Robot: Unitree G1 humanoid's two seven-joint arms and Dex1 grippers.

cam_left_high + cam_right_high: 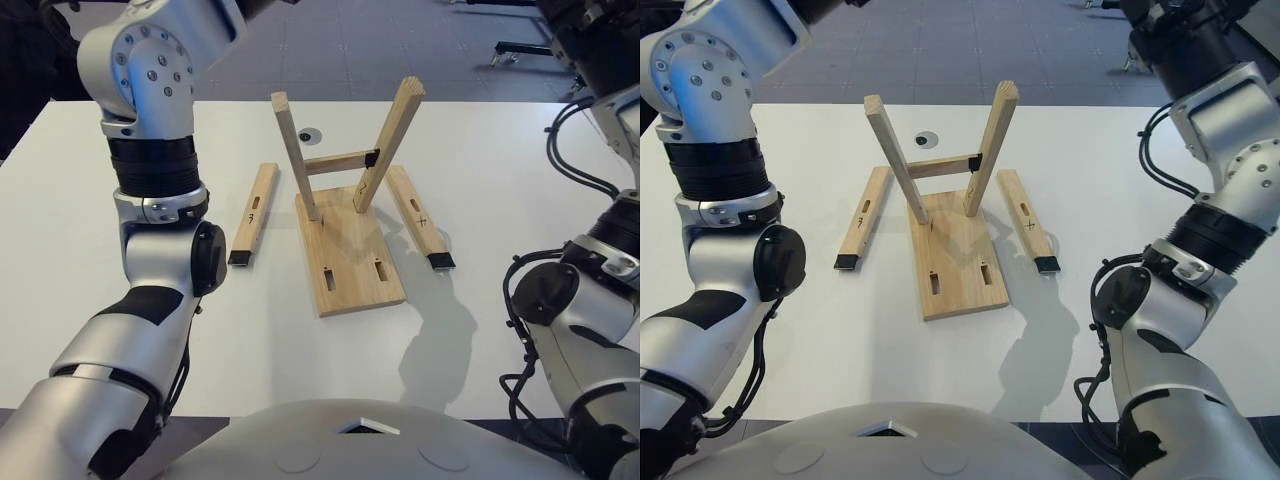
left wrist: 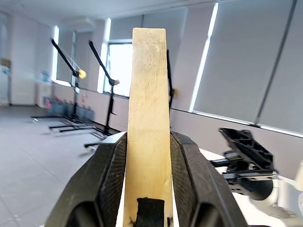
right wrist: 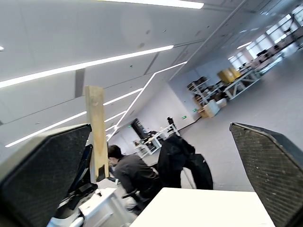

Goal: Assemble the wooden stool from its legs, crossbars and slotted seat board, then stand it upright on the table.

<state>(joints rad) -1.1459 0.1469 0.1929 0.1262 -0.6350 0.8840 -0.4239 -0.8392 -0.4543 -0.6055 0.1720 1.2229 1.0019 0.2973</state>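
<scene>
Left wrist view: left gripper (image 2: 149,142) clamps a pale wooden bar (image 2: 149,80) — presumably kept ready for fitting — right gripper (image 3: 158,156) gapes empty

White table (image 1: 480,180). Grey floor (image 1: 350,50) beyond, 12 o'clock; black stand base (image 1: 520,50), 1 o'clock. Elsewhere: grey blinds (image 2: 236,61) over tall windows, tripod stands (image 2: 111,106), long ceiling light strips (image 3: 94,66).
</scene>
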